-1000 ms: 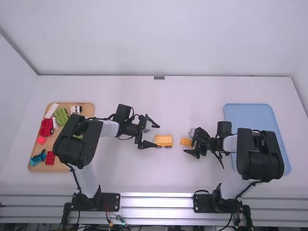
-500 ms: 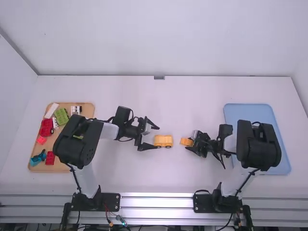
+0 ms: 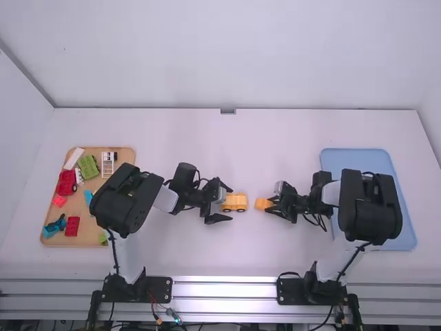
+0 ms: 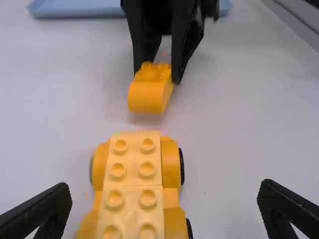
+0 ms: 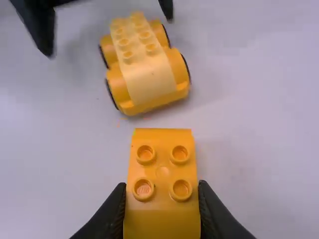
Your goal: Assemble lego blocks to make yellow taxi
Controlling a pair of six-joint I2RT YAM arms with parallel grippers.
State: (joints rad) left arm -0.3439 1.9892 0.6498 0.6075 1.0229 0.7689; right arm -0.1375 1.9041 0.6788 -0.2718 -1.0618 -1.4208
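Yellow hard plastic: light, stiff, probably a bit slick on the smooth sides. The taxi body [image 4: 133,189] stands on the table [image 3: 227,262] between the arms, wheels [image 4: 181,167] down and top studs bare. Your left gripper [image 4: 166,190] has its fingers wide apart, one each side of the body, not touching. Your right gripper [image 5: 162,185] is clamped on the sides of the studded yellow block [image 5: 162,214], just beside the body's end, with a gap between.

Take the body low on its straight flanks, square across; it'll likely roll if you nudge it lengthwise. Don't pinch the wheels. Bricks won't crush easily, but an off-centre squeeze could twist them or pop a joint. Your grip on the block leaves its top studs free; keep it level for seating.

Room: table runs on beyond and on the near side of the body, so lift and travel there. Main clash is your own fingertips meeting in the middle. Side limits are the raised rim of the blue tray [image 3: 351,155] on the right and the wooden tray [image 3: 48,240] with spare bricks [image 3: 66,181] on the left.
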